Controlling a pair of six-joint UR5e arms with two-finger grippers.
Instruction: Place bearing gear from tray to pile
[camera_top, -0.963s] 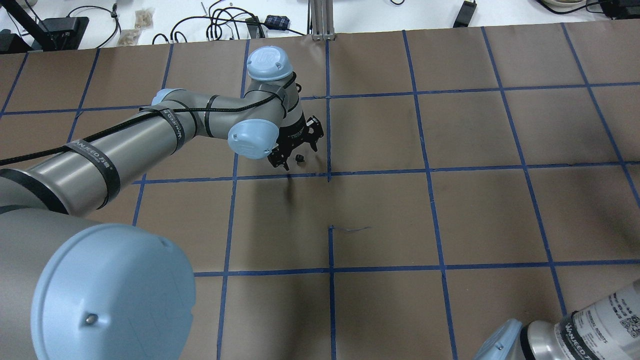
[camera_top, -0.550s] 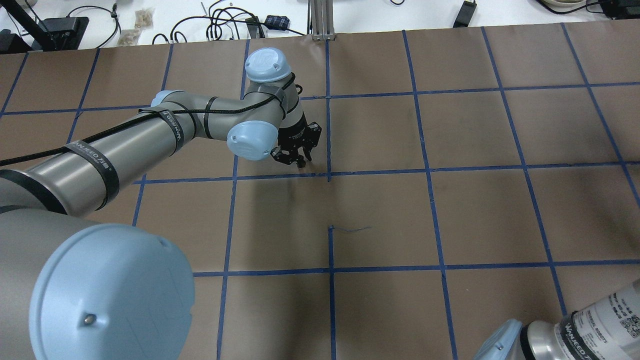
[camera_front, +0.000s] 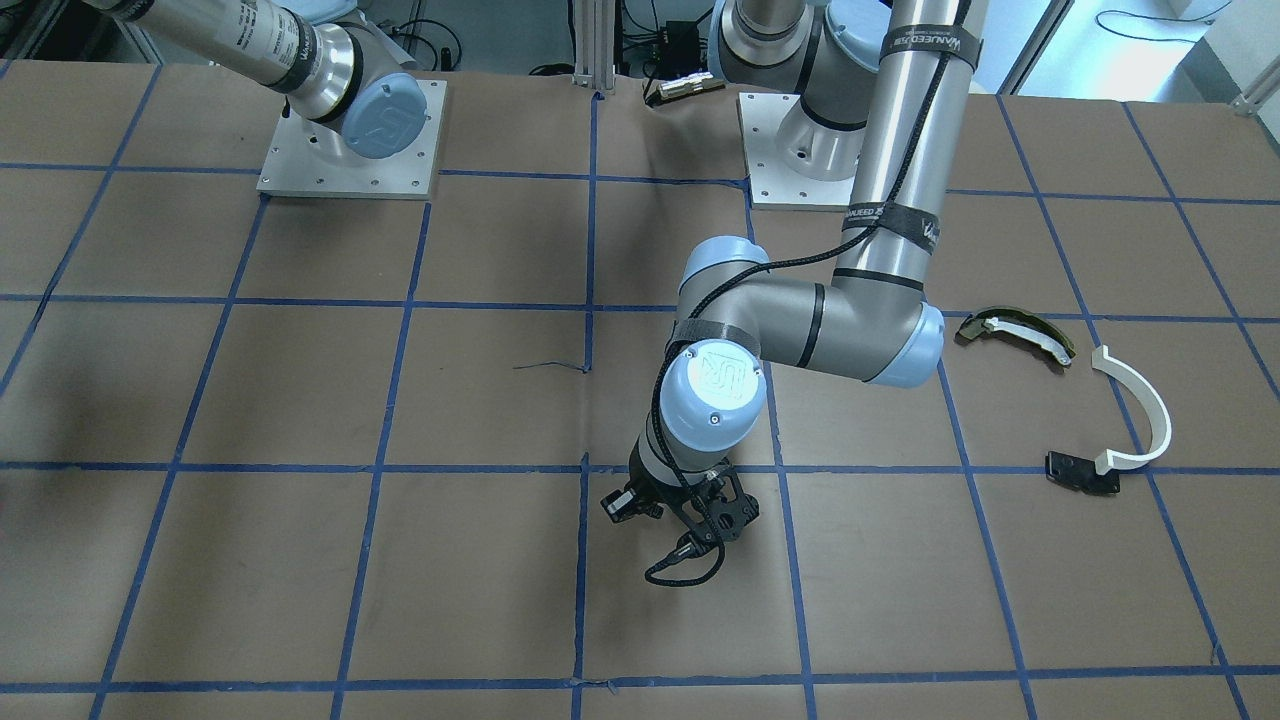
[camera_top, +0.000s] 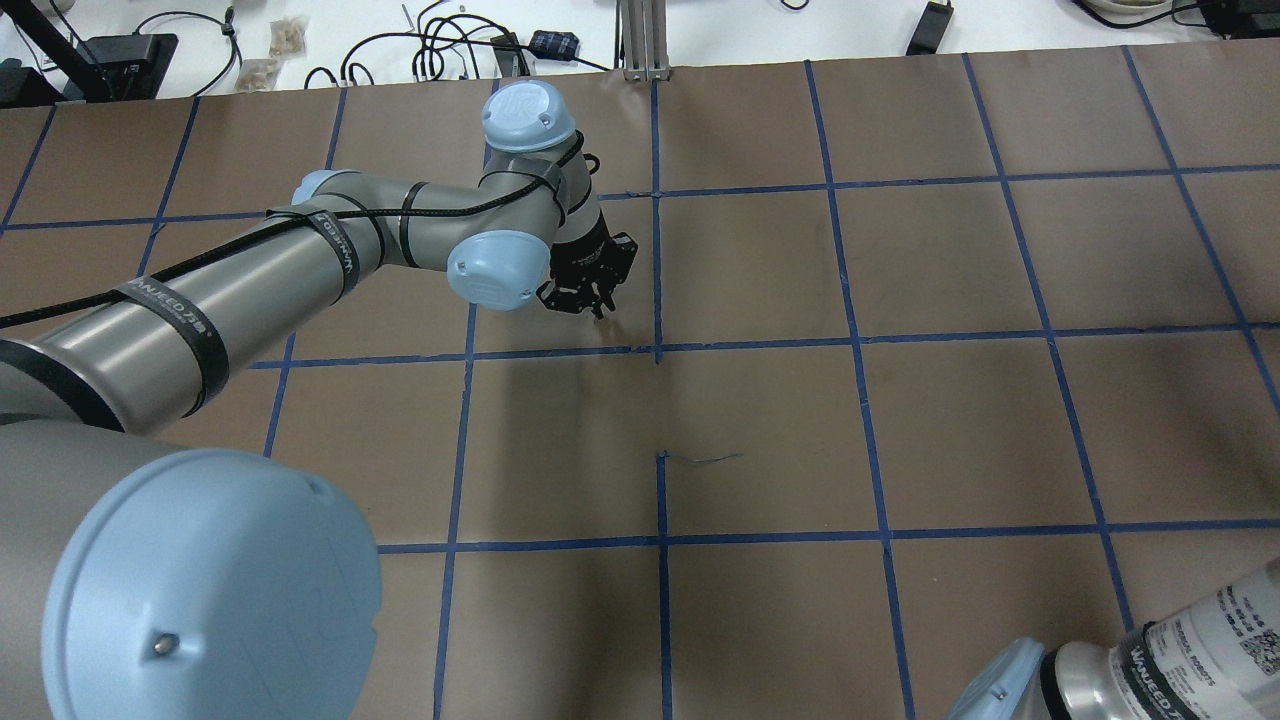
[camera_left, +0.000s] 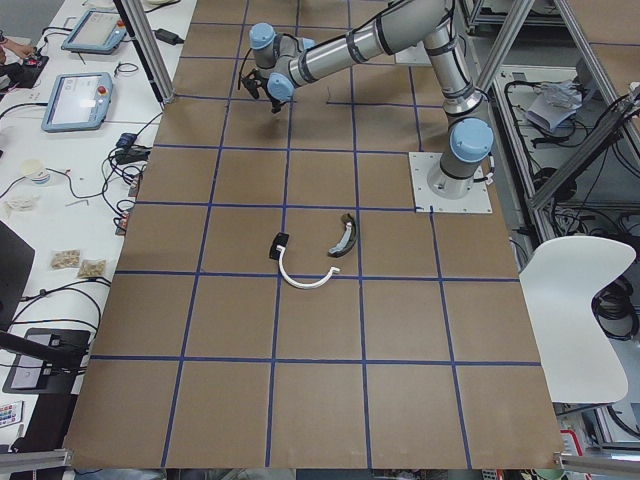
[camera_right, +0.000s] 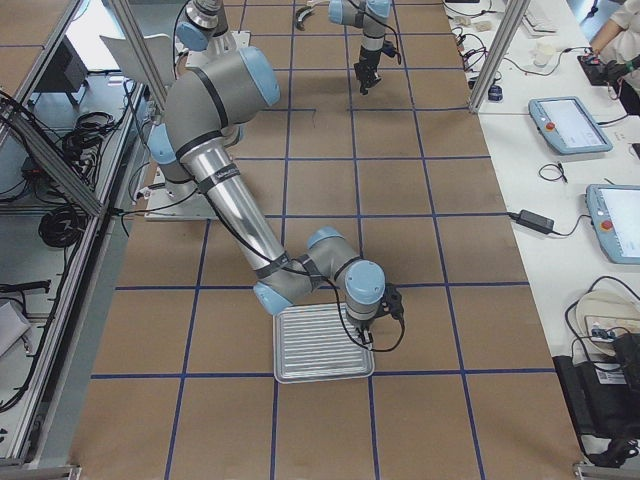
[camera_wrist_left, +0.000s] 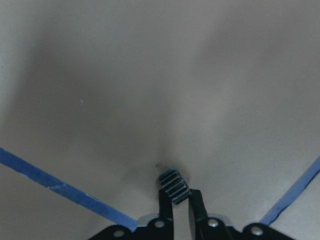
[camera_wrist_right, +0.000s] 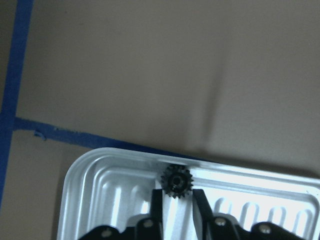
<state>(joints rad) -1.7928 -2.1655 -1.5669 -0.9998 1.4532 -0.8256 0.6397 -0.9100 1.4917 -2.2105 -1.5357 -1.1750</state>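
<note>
My left gripper is shut on a small black bearing gear and holds it just above the brown table near the middle; the left wrist view shows its toothed edge between the fingertips. My right gripper is closing on a second black gear at the rim of the silver tray, which also shows in the exterior right view. The pile lies apart on the robot's left: a white arc strip, an olive-and-white curved piece and a flat black bracket.
The table is brown paper with a blue tape grid. Cables and small devices lie past the far edge. The arm base plates stand on the robot's side. Tablets rest on a side bench.
My left gripper was open around the gear on the table, then shut on it, and has moved a little away from the robot and leftward with it.
</note>
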